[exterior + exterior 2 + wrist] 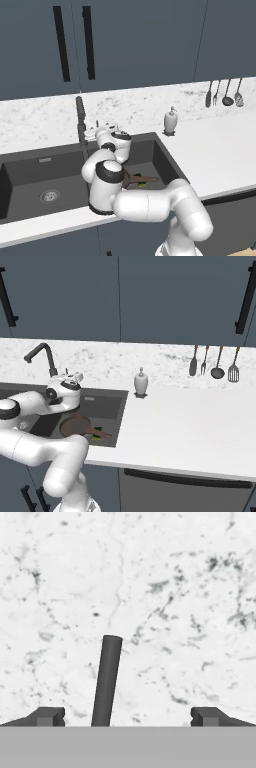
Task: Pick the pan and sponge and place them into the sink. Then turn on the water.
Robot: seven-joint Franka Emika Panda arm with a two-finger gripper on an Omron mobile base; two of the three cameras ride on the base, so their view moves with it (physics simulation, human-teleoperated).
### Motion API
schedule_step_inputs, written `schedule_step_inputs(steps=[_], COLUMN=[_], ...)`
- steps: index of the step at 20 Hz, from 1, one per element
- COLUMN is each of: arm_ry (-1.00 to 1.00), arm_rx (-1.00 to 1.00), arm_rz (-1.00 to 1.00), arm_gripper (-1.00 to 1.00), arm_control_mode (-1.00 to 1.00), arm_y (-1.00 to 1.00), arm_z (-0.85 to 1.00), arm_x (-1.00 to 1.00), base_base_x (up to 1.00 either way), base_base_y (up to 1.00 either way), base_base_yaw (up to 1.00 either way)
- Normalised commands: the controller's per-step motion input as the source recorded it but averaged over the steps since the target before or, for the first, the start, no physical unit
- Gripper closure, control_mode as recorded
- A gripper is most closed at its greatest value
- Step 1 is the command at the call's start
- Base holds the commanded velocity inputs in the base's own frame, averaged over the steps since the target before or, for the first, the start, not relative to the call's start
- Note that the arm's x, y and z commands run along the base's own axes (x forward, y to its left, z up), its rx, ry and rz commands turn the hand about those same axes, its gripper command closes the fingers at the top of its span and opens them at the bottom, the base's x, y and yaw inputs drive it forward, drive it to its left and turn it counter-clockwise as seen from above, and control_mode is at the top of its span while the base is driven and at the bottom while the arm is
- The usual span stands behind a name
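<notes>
One pan [75, 426], reddish-brown, lay in the right basin of the sink [117, 421], below and just right of the hand, handle out toward the right side. One sponge [100, 434], green over yellow, sat beside the pan handle in the same basin. Two basins counted, one round drain [49, 195] seen in the left one. No stream seen at the spout.

One gripper [128, 716] held up at the back of the sink, pointed at the marble wall, released and spread wide, nothing between the tips. One dark lever [107, 679] rose between the two fingertips [47, 716], nearer the left one, touching neither. One tall faucet [44, 356] stood just left of the hand.

Farther right of the hand: one white soap dispenser [141, 382] on the counter [190, 426]. Beyond it, four utensils [212, 362] hung on the wall.
</notes>
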Motion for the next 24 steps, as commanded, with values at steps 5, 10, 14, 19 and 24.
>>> schedule_step_inputs(steps=[5,10,14,19,24], arm_ry=[0.00,0.00,0.00,0.00,0.00], arm_rx=[0.01,0.03,0.02,0.05,0.05], arm_rz=[0.00,0.00,0.00,0.00,0.00], arm_gripper=[-1.00,-1.00,-1.00,-1.00,-1.00], arm_control_mode=[-1.00,-1.00,-1.00,-1.00,-1.00], arm_y=[-0.42,-0.60,-0.51,-0.55,-0.66], arm_z=[0.00,0.00,0.00,0.00,0.00], arm_x=[0.06,0.00,0.00,0.00,0.00], base_base_x=[0.00,0.00,0.00,0.00,0.00], base_base_y=[0.00,0.00,0.00,0.00,0.00], base_base_yaw=[0.00,0.00,0.00,0.00,0.00])
